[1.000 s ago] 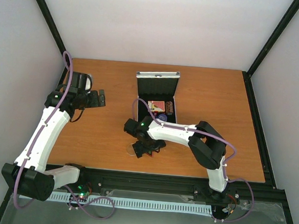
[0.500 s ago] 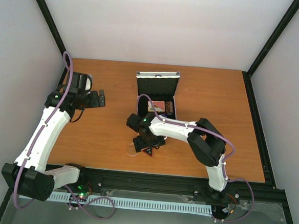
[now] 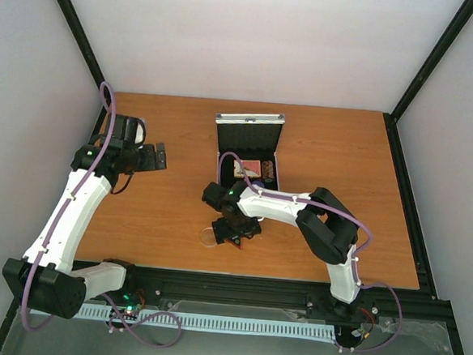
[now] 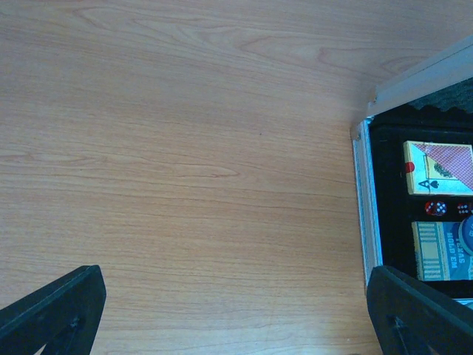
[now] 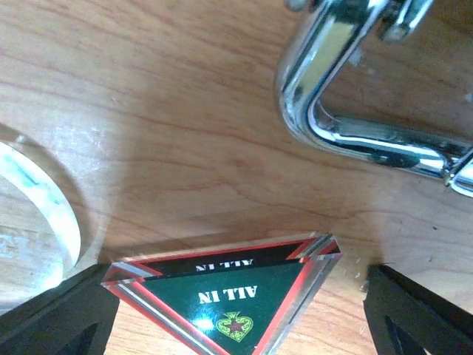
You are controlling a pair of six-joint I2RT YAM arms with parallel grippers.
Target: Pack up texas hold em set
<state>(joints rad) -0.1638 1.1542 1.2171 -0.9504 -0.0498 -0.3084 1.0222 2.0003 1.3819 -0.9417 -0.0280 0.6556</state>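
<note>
Low in the centre of the top view, the right gripper (image 5: 236, 299) hangs close over the table (image 3: 341, 193), its jaws spread wide, one on each side of the black triangle (image 5: 229, 292). The triangle is marked "ALL IN" and lies flat on the wood. The left finger looks to be at its corner, with a sliver of gap at the right, so no firm hold is visible. A clear disc (image 5: 33, 214) lies just beside it at the left edge of the wrist view, and the chrome handle (image 5: 347, 111) of the case (image 4: 363, 207) sits at upper right. Further back, the open case holds a blue-yellow deck (image 4: 440, 251), red dice (image 4: 436, 208), a blue disc (image 4: 467, 228) and a pink deck (image 4: 437, 166), with its lid upright behind. At mid-left, the left gripper (image 4: 236, 303) hovers over bare wood, fully spread and holding nothing.
</note>
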